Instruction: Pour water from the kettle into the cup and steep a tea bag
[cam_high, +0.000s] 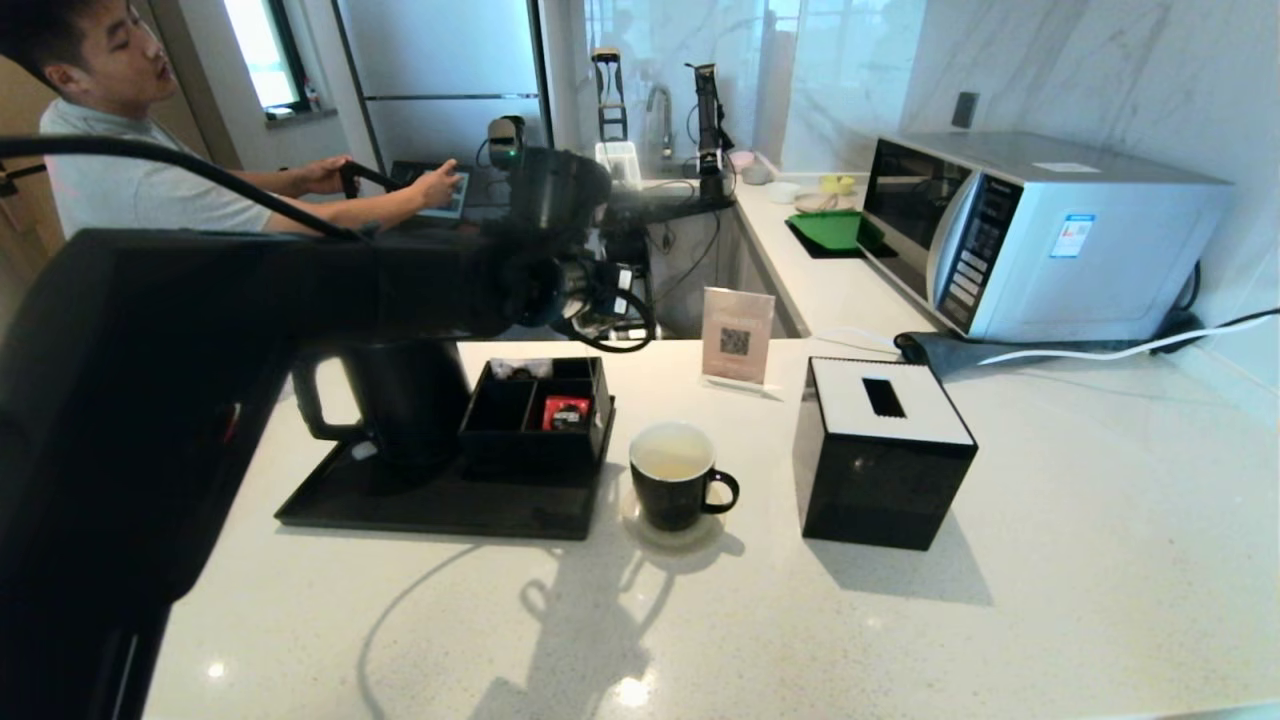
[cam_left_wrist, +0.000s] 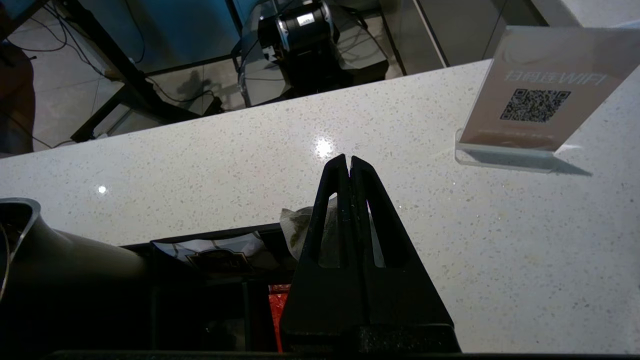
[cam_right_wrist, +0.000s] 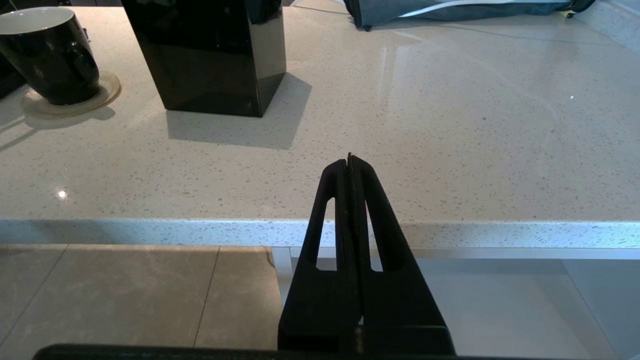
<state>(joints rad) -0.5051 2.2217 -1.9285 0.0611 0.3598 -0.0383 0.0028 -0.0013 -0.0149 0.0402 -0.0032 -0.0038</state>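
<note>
The black kettle (cam_high: 400, 410) stands on a black tray (cam_high: 430, 505) at the left, its spout (cam_left_wrist: 20, 220) in the left wrist view. To its right the black cup (cam_high: 672, 480) sits on a coaster with pale yellowish water (cam_high: 672, 455) inside. My left gripper (cam_left_wrist: 349, 162) hovers over the far edge of the organiser box (cam_high: 535, 410), shut. The mesh tea bag (cam_left_wrist: 295, 227) shows right behind its fingers, raised above the box's edge; the string is hidden. My right gripper (cam_right_wrist: 349, 160) is shut on nothing, off the counter's front edge, with the cup (cam_right_wrist: 47, 55) far from it.
A red packet (cam_high: 566, 412) lies in the organiser. A black tissue box (cam_high: 880, 460) stands right of the cup, a QR sign (cam_high: 737, 338) behind it. A microwave (cam_high: 1030, 235) sits at the back right. A person (cam_high: 130, 150) is beyond the counter.
</note>
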